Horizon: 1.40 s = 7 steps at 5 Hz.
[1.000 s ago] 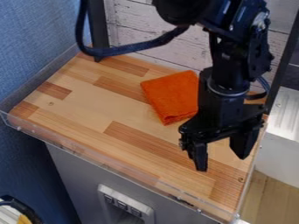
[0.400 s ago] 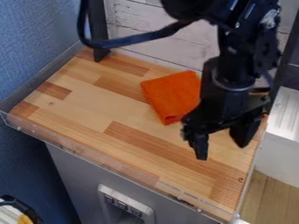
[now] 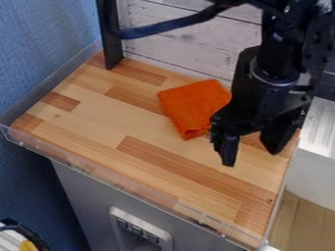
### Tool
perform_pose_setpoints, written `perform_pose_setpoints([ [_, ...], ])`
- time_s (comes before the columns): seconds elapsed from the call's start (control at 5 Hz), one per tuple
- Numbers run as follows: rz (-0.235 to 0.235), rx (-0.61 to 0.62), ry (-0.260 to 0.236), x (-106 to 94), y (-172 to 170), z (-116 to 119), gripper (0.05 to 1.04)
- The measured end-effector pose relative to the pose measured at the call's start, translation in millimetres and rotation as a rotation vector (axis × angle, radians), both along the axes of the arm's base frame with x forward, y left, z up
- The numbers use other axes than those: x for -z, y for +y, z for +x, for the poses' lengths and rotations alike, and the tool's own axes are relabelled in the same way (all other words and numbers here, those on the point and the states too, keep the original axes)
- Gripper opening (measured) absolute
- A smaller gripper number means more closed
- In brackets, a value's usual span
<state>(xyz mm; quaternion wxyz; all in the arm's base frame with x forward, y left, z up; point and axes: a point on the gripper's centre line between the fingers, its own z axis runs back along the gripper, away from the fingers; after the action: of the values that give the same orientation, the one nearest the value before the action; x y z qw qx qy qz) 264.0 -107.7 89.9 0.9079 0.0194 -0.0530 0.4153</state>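
The black gripper (image 3: 251, 158) hangs over the right part of the wooden counter, its two fingers spread wide apart with nothing between them. Just left of it lies an orange cloth (image 3: 194, 106), folded into a rough square, near the back of the counter. The gripper's body covers a little of the cloth's right edge from this angle. Whether the two touch, I cannot tell.
The wooden counter (image 3: 98, 125) has a clear plastic lip (image 3: 118, 186) along its front edge. A dark post (image 3: 110, 37) rises at the back left, before a whitewashed plank wall (image 3: 177, 39). A white metal unit (image 3: 317, 147) stands on the right.
The gripper has moved back toward the rear wall and slightly right, staying open. The arm's cable has shifted up with it. The orange cloth lies where it was.
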Motion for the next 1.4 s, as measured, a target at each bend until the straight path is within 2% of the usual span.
perform_pose_setpoints([
  [0.4,0.047,0.013,0.091,-0.8,-0.5,3.3,0.999],
  [0.6,0.038,0.025,0.137,-0.8,-4.8,3.4,0.999],
  [1.0,-0.026,0.023,0.214,-0.1,-4.0,14.7,0.995],
  [1.2,-0.081,0.024,0.219,1.2,-4.4,16.9,0.994],
  [1.4,-0.137,0.029,0.224,10.8,-4.2,14.1,0.997],
])
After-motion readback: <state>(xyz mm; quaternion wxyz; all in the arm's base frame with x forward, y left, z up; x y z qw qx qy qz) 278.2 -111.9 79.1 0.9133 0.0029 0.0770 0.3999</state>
